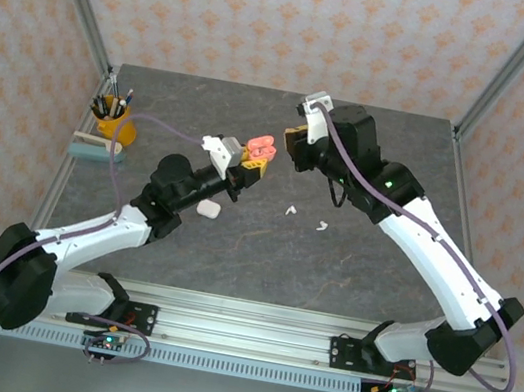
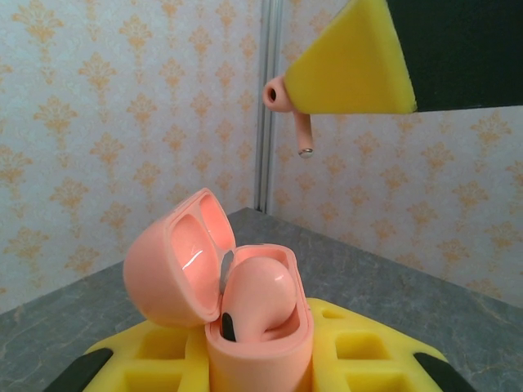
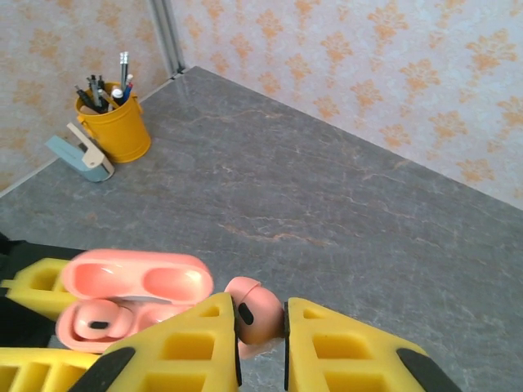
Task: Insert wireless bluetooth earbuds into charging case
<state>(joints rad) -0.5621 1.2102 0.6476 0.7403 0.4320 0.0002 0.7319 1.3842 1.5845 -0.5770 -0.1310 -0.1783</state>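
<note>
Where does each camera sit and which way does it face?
Top external: above, behind the bases, facing down at the table; left arm, right arm show.
Left wrist: faces the wall; left gripper's fingers grip the open case.
Right wrist: faces down toward the table; right gripper pinches an earbud.
Wrist views share case, earbud.

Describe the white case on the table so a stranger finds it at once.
On the grey table, look by the left arm's wrist: the white case lies just beside it. It is pebble-shaped, bigger than the two white earbuds further right, and not held up like the pink case.
</note>
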